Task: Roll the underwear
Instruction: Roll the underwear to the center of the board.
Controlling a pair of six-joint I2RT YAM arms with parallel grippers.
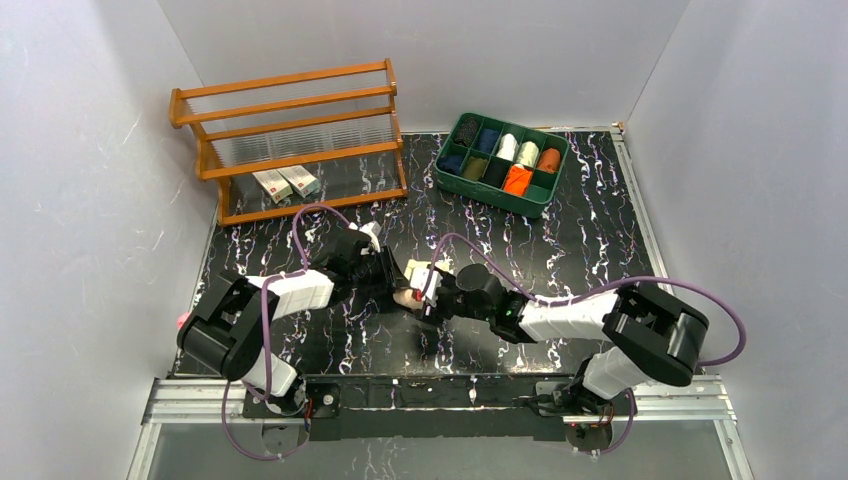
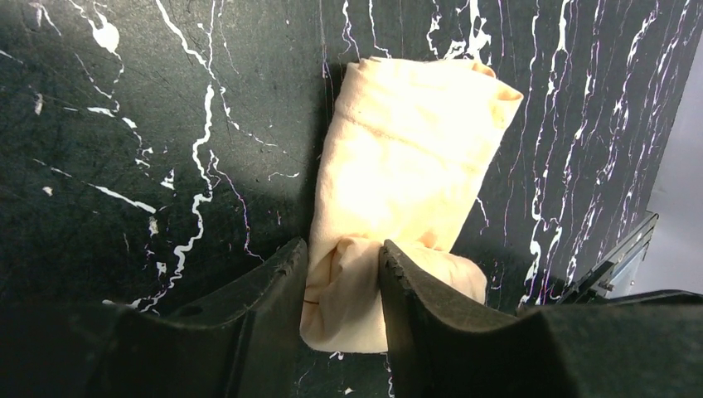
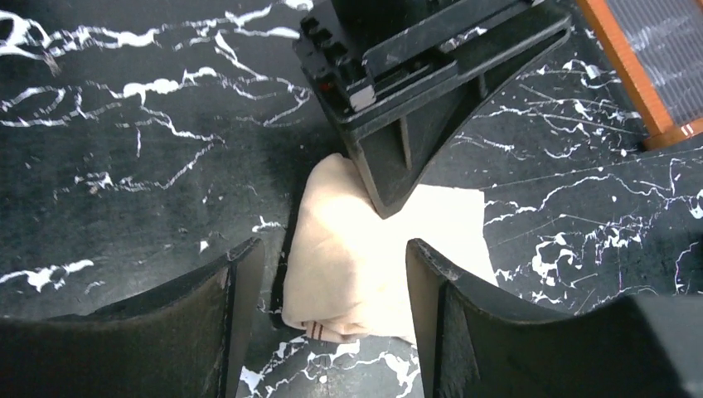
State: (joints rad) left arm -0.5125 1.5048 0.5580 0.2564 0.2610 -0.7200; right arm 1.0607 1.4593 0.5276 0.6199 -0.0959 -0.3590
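The pale tan underwear (image 2: 414, 157) lies partly rolled on the black marbled table, mid-table between the two arms (image 1: 404, 297). My left gripper (image 2: 341, 265) is shut on its near, bunched end, with cloth pinched between the two fingers. My right gripper (image 3: 332, 257) stands open over the right side of the same bunched end, one finger on each side. The left gripper (image 3: 406, 91) shows in the right wrist view, its tip pressing on the cloth. Bright orange underwear (image 1: 517, 180) sits rolled in a compartment of the green bin.
The green bin (image 1: 530, 208) at the back right holds several rolls in dark blue, green, black, white and dull orange. A wooden rack (image 1: 290, 140) stands at the back left with two small white boxes (image 1: 285, 183) under it. Grey walls close in three sides.
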